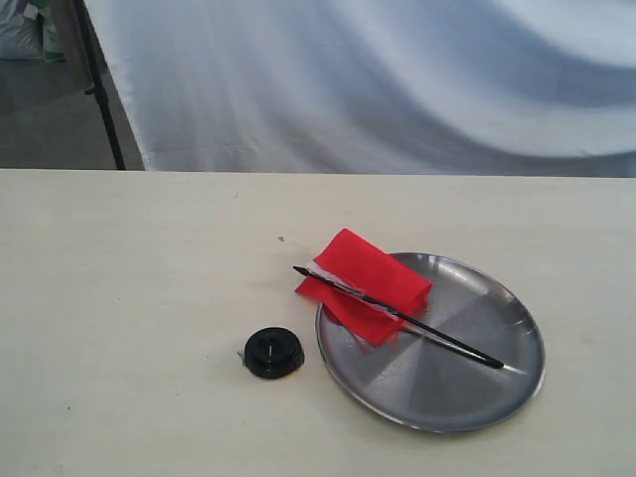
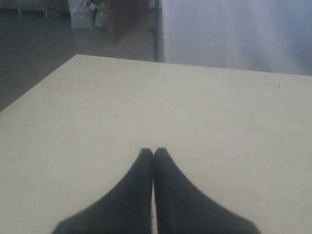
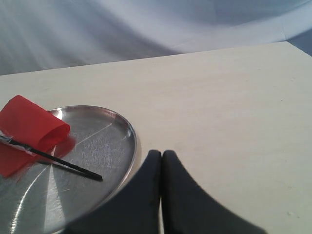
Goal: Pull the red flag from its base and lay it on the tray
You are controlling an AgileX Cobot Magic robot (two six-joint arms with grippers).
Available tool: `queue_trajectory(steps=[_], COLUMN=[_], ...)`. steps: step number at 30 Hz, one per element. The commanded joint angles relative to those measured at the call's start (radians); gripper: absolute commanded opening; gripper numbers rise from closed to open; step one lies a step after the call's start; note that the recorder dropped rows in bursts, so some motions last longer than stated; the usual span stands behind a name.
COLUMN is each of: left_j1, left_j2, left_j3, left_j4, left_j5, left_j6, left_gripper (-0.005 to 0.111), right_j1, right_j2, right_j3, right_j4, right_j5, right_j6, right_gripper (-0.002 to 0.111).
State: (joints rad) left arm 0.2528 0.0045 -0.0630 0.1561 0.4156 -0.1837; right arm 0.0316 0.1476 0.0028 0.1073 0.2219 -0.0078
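Observation:
The red flag (image 1: 365, 282) lies across the silver tray (image 1: 467, 397), its cloth folded over the tray's left rim and its black stick (image 1: 447, 342) pointing toward the tray's right side. The black round base (image 1: 273, 352) stands alone on the table just left of the tray, with nothing in its hole. In the right wrist view the flag (image 3: 27, 127) and the tray (image 3: 105, 141) show beside my right gripper (image 3: 161, 154), which is shut and holds nothing. My left gripper (image 2: 153, 151) is shut over bare table, holding nothing. Neither gripper shows in the exterior view.
The pale wooden table (image 1: 129, 278) runs wide on both sides. A white cloth backdrop (image 1: 397, 79) hangs behind its far edge. A black stand pole (image 1: 99, 89) and bags sit on the floor at the far left.

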Motion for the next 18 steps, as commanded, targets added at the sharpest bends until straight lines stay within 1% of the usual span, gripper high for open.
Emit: queue_trajectory(steps=[1,6,8,9,11,18], left_j1=[0.004,-0.025,-0.048,-0.073,-0.097,-0.102], left_j2=[-0.005,-0.005,-0.005,-0.005,-0.005,-0.005], left_j3=[0.008,0.044,0.063,0.063,0.063,0.063], left_j4=[0.018,-0.035,-0.038,-0.038,-0.038,-0.034], left_j5=[-0.002,-0.032,-0.047,-0.067,-0.065,-0.065], left_j6=[0.019,-0.023,-0.054,-0.059,-0.057,-0.057], left_gripper=[0.000,0.000,0.000,0.000,0.000,0.000], right_j1=[-0.003,-0.003,-0.003,-0.003,-0.003,-0.003], right_j2=[-0.004,-0.004,-0.004,-0.004,-0.004,-0.004], right_j3=[-0.003,-0.003,-0.003,-0.003,-0.003,-0.003], right_j4=[0.001,0.001,0.001,0.001,0.001,0.001], right_j5=[-0.007,-0.007,-0.007,-0.007,-0.007,-0.007], right_j6=[-0.003,-0.003,-0.003,-0.003,-0.003,-0.003], right_gripper=[0.000,0.000,0.000,0.000,0.000,0.000])
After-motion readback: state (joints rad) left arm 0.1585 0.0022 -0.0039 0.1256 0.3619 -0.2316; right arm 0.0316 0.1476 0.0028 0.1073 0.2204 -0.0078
